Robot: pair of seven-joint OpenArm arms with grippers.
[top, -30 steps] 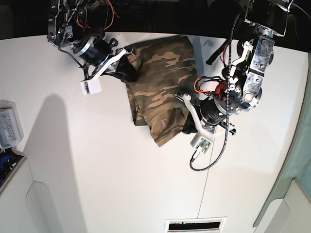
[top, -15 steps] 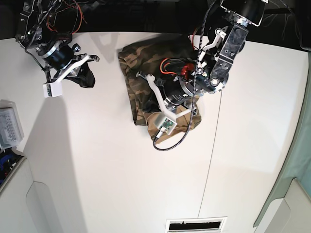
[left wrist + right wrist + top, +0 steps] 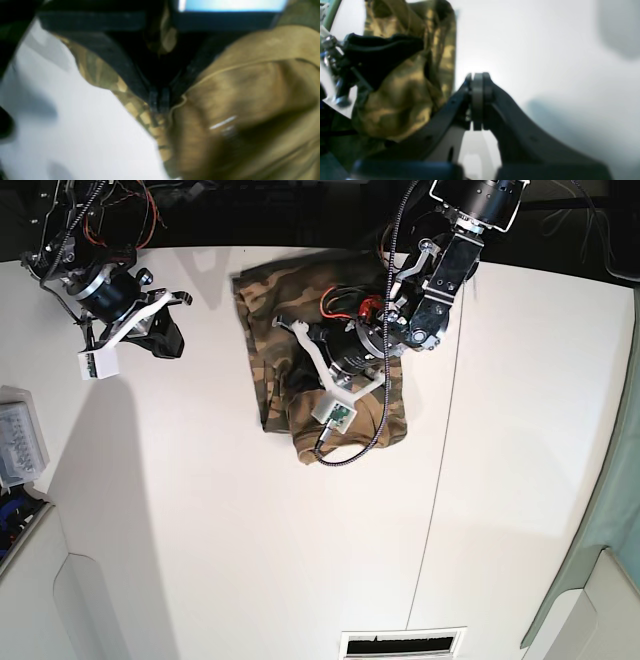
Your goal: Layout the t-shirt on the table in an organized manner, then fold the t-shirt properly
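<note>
The camouflage t-shirt lies bunched and partly folded on the white table, near its far edge. My left gripper is over the shirt's middle and shut on a fold of it. In the left wrist view the fingertips meet on the shirt's edge, with tan inside cloth to the right and bare table to the left. My right gripper is shut and empty above the table, left of the shirt. The right wrist view shows its closed tips and the shirt further off.
A clear plastic box sits at the table's left edge. A dark seam line runs down the table right of the shirt. A slotted vent is at the near edge. A black cable loops over the shirt's near hem.
My left gripper has moved left across the shirt, carrying the right side over with it. My right gripper left the shirt's left edge and moved away to the left.
</note>
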